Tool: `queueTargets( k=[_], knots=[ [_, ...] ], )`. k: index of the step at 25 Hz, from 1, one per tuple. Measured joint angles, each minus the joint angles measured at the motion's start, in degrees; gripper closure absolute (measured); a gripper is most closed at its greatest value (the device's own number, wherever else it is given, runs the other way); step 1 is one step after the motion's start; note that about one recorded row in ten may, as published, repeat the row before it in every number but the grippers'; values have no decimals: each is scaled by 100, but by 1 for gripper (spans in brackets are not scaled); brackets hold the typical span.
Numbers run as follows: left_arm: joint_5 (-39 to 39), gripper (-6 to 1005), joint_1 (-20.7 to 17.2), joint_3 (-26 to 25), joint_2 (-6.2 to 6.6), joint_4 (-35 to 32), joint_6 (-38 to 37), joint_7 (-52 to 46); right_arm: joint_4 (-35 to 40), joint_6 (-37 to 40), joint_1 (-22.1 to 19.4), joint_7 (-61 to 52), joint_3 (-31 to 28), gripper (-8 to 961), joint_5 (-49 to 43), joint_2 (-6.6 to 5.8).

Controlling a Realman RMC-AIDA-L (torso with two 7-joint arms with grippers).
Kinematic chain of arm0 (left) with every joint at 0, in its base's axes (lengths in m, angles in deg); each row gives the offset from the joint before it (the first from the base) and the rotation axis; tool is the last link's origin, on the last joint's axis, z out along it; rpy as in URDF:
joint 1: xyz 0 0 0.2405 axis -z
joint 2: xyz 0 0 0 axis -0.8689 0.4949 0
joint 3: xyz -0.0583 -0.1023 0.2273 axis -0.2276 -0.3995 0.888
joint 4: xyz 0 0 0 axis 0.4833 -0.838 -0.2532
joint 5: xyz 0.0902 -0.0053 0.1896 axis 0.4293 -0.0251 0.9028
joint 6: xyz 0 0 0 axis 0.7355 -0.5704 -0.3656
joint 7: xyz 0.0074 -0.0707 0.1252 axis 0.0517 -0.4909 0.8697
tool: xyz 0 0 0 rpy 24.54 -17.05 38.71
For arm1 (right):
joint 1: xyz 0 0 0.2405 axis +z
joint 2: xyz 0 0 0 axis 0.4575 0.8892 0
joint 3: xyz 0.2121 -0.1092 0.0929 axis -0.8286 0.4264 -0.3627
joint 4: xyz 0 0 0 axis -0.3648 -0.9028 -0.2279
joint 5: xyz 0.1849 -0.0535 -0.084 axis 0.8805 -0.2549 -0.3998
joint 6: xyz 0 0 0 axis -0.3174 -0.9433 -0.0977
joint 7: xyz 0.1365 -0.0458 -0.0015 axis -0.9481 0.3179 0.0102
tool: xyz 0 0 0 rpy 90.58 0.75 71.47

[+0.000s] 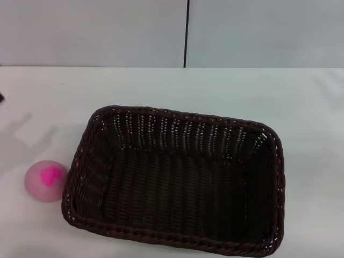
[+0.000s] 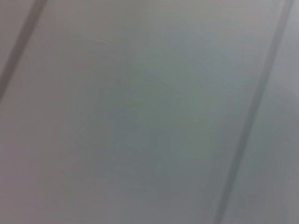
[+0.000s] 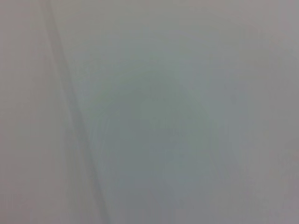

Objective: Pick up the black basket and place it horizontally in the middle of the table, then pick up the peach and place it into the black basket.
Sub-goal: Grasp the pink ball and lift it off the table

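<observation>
The black basket (image 1: 174,180) lies on the white table (image 1: 215,88) in the head view, long side running left to right, slightly turned, near the front edge. It is empty. The peach (image 1: 46,181), pale pink with a magenta blotch, sits on the table just left of the basket's front left corner, apart from it. Neither gripper shows in the head view; only a tiny dark tip at the far left edge and a faint arm shadow on the table's left. Both wrist views show only plain grey-white surface with faint dark lines.
A pale wall with a dark vertical seam (image 1: 186,32) stands behind the table. Bare tabletop lies behind the basket and to its right.
</observation>
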Motion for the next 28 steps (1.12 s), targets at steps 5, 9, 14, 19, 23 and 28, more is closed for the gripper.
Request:
queueTargets(
  k=[5,9,14,19,23,28],
  knots=[
    [43,171,-250,937,202,-358,-280,65,-628,211,-335,-156,-723,456,48,-36],
    [386,171,-344,1031,216,-461,-134,108,-682,312,-516,-139,-1396,456,72,43],
    [865,171,-353,1021,155,-429,264,274,-936,290,-536,-130,-1600,456,75,4],
    [1163,171,-396,1057,84,-360,718,475,-1048,287,-459,-141,-1610,456,78,7],
    [1416,171,-389,1077,11,-345,921,549,-1206,264,-397,-136,-1617,456,80,11],
    [1551,171,-321,1089,-74,-347,1042,573,-1251,98,-370,-164,-1620,456,66,21]
  ],
)
